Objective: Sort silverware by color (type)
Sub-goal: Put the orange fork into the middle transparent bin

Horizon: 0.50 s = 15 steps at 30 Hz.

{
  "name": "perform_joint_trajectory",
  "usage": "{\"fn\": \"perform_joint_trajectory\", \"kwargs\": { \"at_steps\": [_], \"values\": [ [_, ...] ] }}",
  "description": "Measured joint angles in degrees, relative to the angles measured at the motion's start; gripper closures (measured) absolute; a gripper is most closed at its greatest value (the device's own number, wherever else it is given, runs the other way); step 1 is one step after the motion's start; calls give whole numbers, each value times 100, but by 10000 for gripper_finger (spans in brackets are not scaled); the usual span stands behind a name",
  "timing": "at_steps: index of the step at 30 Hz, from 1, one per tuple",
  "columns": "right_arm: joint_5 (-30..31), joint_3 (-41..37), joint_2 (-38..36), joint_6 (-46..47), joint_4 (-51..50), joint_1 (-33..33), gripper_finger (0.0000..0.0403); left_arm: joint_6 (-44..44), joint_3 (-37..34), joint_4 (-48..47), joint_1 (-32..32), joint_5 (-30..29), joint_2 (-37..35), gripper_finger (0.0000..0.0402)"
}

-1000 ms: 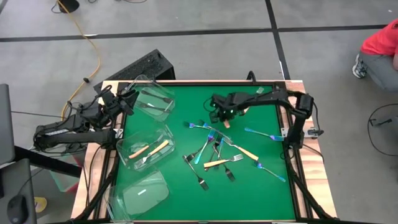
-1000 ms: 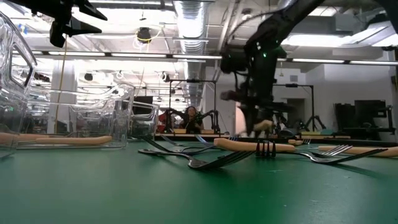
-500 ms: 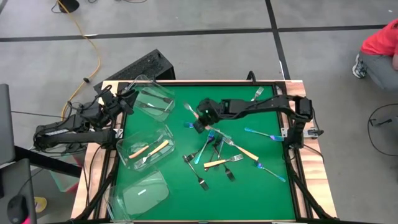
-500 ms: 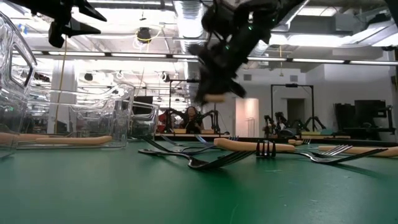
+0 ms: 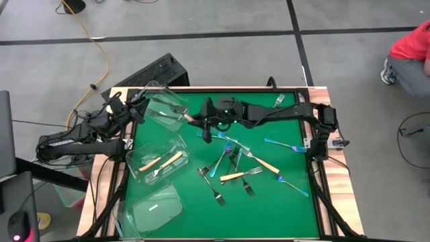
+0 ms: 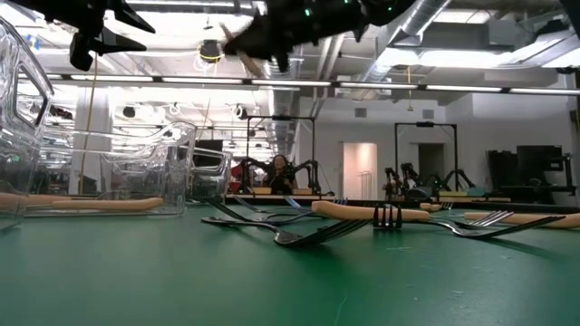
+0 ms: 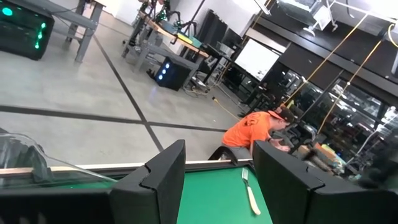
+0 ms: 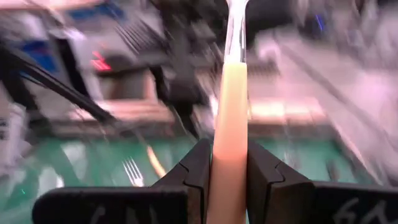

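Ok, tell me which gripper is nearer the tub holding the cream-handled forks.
Left. The left gripper hangs beside the top tub, just above the middle tub; the right gripper, holding a cream-handled fork, is farther out over the mat.

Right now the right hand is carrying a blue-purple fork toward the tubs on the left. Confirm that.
Not quite: the fork clamped in the right hand has a cream-tan handle, not a blue-purple one, as the right wrist view shows. The rest holds: the high view puts that hand near the clear tubs on the left.

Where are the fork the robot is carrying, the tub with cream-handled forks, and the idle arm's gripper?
carried fork point(image 8: 229, 143), right wrist view, cream handle.
middle tub point(image 5: 142, 149), high view, clear rim.
left gripper point(image 5: 138, 105), high view, between fingertips.
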Motion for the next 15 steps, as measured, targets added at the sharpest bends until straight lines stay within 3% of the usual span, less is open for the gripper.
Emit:
{"fn": "perform_joint_trajectory", "kwargs": {
  "at_steps": [6, 9, 15],
  "values": [
    [-291, 29, 178, -509, 894, 153, 329, -2, 0, 0, 0, -28, -1, 230],
    [-645, 196, 285, -589, 752, 109, 329, -2, 0, -2, 2, -28, 2, 230],
    [-1233, 1143, 968, -757, 774, 140, 329, -2, 0, -15, 5, -67, -1, 230]
  ]
}}
